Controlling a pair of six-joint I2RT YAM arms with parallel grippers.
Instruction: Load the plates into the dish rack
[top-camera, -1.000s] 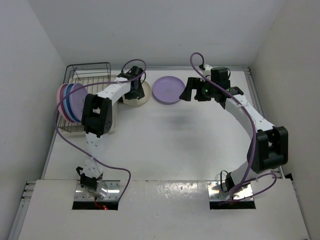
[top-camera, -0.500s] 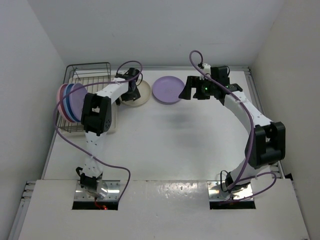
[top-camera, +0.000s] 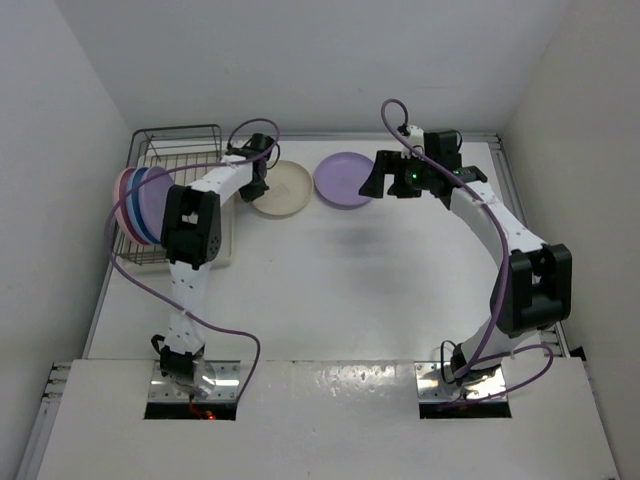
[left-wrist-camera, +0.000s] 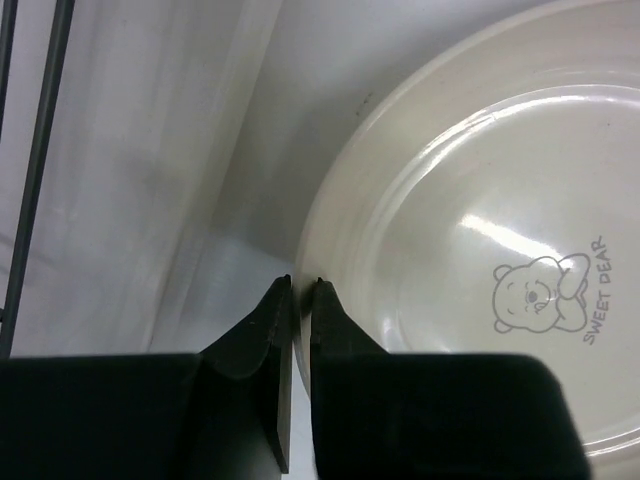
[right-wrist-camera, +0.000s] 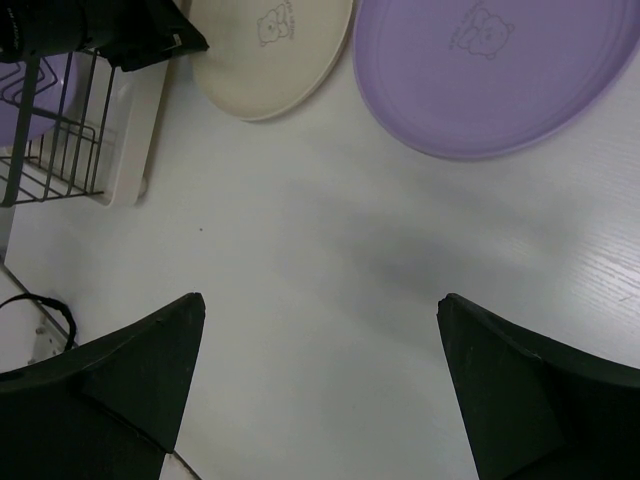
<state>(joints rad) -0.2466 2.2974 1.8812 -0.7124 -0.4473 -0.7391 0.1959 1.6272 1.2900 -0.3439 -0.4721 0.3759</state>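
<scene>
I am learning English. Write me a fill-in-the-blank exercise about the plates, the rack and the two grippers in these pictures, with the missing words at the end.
1. The left gripper pinches the rim of a plate coloured ____.
2. The jaws of the right gripper stand ____.
3. Counting the lilac plate, ____ plates lie flat on the table.
4. The dish rack holds ____ standing plates.
Missing words: cream; open; two; three.
</scene>
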